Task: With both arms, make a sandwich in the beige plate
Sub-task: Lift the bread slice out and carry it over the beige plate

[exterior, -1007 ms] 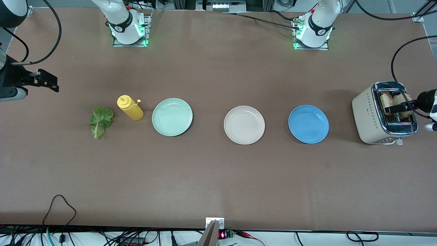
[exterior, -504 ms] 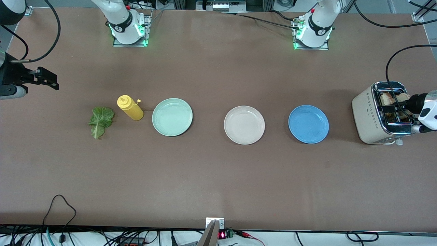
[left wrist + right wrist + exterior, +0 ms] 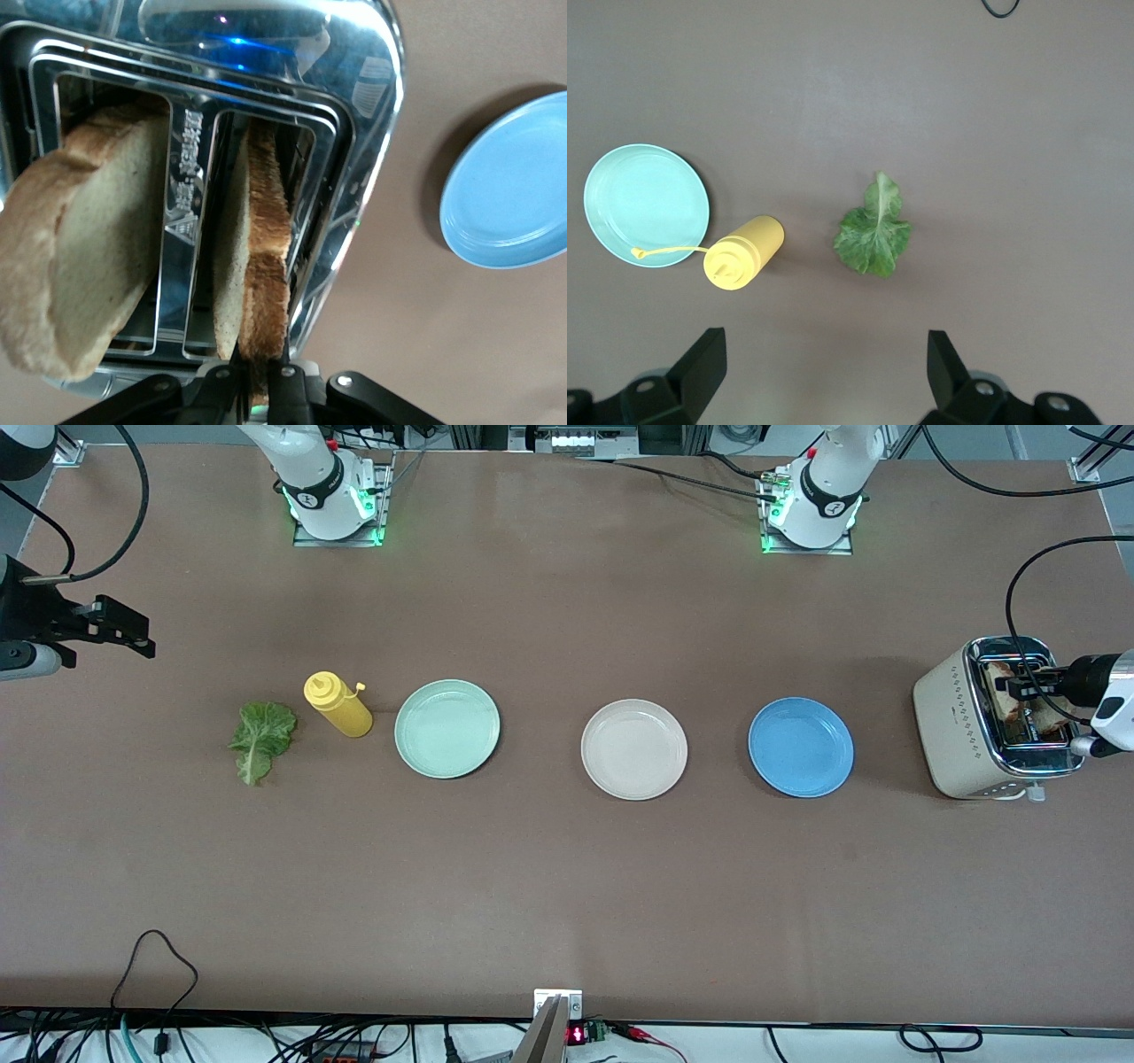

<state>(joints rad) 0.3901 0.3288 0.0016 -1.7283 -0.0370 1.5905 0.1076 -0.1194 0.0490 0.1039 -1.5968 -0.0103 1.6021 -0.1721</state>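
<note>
1. Left tool [image 3: 259, 390] over toaster [image 3: 961, 731] at left arm's end of counter [image 3: 567, 886]; fingers [image 3: 285, 385] pinched together on top edge of one bread slice [image 3: 257, 266], the one standing in a toaster slot.
2. Second bread slice [image 3: 75, 266] sticking up out of the other slot, tilted outward, untouched.
3. Right tool [image 3: 824, 372] up in the air over right arm's end of counter, fingers [image 3: 700, 367] spread wide apart, holding nothing; arm waiting.
4. Right wrist view: lettuce leaf [image 3: 873, 232] and yellow squeeze bottle [image 3: 744, 252] below the tool, apart from each other.
5. Lettuce leaf [image 3: 261, 740] flat on counter toward right arm's end, just beside yellow squeeze bottle [image 3: 339, 704].
6. Bottle standing upright, cap strap hanging loose, between leaf and mint-green plate [image 3: 447, 729].
7. Beige plate [image 3: 634, 749] mid-counter, bare, between mint-green plate and blue plate [image 3: 801, 747]; well apart from both tools.
8. Blue plate nearest the toaster, also visible in left wrist view [image 3: 509, 190].
9. All three plates in one row, none touching.
10. No sandwich assembled yet: both bread slices at toaster, leaf on counter.
</note>
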